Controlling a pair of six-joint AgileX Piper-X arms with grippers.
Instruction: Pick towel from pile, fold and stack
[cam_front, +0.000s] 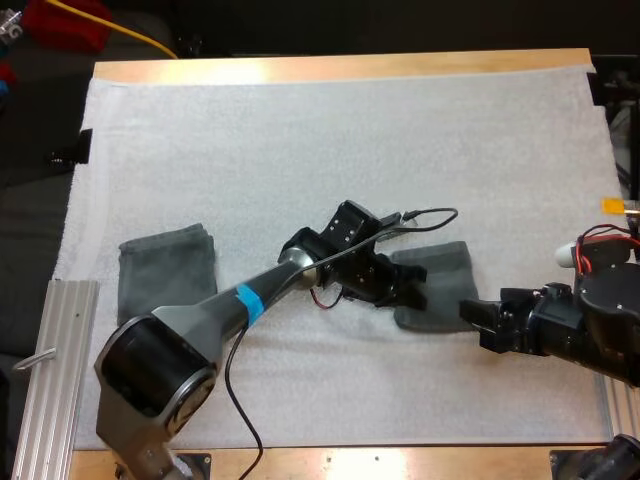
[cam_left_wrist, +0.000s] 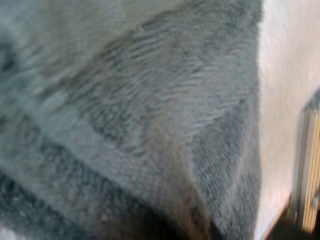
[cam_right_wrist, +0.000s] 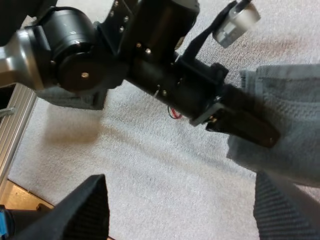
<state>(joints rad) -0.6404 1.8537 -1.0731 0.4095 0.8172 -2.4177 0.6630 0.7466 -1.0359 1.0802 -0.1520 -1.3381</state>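
Closing your right end effector (cam_front: 468, 312), now spread apart at the near right edge of the loose towel (cam_front: 445, 262), should catch one layer only. Your left end effector (cam_front: 408, 292) sits at its left edge; it grips the towel. The folded towel (cam_front: 165, 268) lies well left, bare on the mat (cam_front: 300, 130), in no container.

"What's the big soft thing under it all?"

"A white mat (cam_front: 300, 130). It covers nearly all of the wooden table (cam_front: 340, 68). You can see wood along the top and the bottom of the frame."

"And the shiny bit at the lower left?"

"A metal rail (cam_front: 55, 370) with long grooves, at the mat's left edge. A little silver hook (cam_front: 35, 357) sticks out of its left side."

"Anything higher up?"

"A yellow cable (cam_front: 130, 35) at the upper left, past the table. And a black clamp (cam_front: 72, 150) at the mat's left edge."
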